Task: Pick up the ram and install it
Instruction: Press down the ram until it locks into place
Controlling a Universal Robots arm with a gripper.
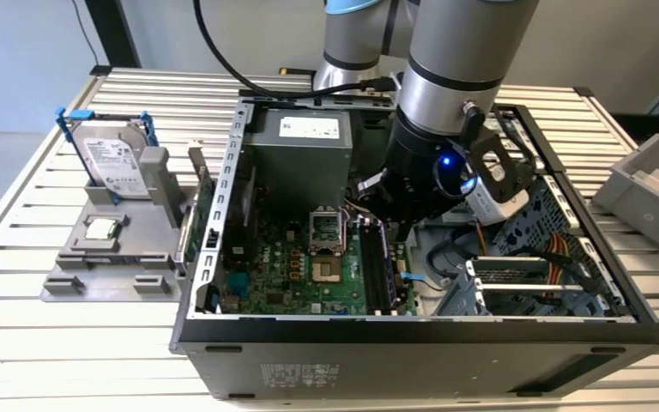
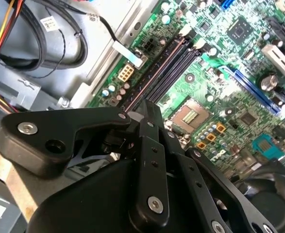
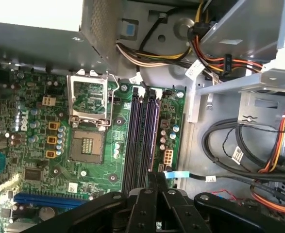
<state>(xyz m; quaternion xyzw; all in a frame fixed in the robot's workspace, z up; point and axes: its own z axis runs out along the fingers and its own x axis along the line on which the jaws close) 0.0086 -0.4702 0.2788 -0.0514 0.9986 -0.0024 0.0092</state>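
The arm reaches down into the open computer case. The gripper hangs just above the memory slots, at 3 o'clock from the processor socket in the exterior view.

In both wrist views the black fingers are drawn together at their tips, and no object shows between them. The fingertips point at the motherboard, close to one end of the long dark memory slots. Whether any slot is occupied cannot be determined.

In the exterior view, a grey stand sits on the slatted table, at 9 o'clock from the case. An expansion card, a thin greenish board, stands on edge at the stand's 3 o'clock side, just beside the case wall and well apart from the gripper. The hard drive stands upright at the stand's 12 o'clock end. The small square processor chip lies flat on the stand at 6 o'clock from the drive.
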